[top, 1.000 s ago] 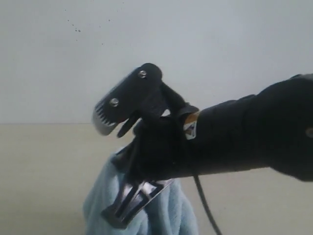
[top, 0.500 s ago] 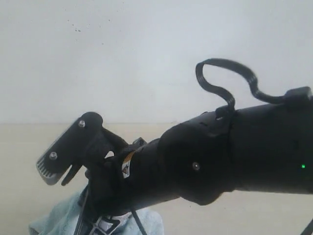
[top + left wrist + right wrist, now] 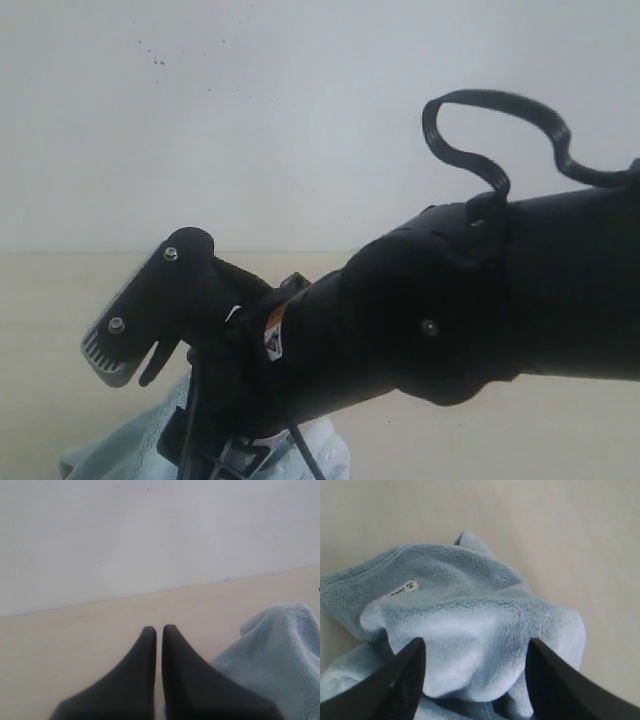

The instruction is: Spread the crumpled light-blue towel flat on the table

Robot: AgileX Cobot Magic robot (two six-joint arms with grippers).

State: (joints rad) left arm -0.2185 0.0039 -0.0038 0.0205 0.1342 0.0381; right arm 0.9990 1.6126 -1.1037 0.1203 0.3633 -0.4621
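Observation:
The crumpled light-blue towel (image 3: 470,615) lies heaped on the beige table (image 3: 600,540), a small white label (image 3: 400,589) showing on one fold. My right gripper (image 3: 475,647) is open, its two dark fingers straddling a raised fold of the towel from above. In the exterior view the right arm reaches across to the left, with its gripper (image 3: 165,415) open over the towel (image 3: 105,462), which is mostly hidden behind it. My left gripper (image 3: 159,628) is shut with nothing in it, well above the table (image 3: 75,640), beside the edge of the towel (image 3: 280,655).
A white wall (image 3: 300,120) meets the far edge of the table (image 3: 60,300). The right arm's black cable (image 3: 490,110) loops above its forearm. Bare tabletop surrounds the towel in both wrist views.
The right arm has swung left and down over the last second, and its forearm now fills the exterior view. The towel shows lower and flatter than before. The gripper has opened.

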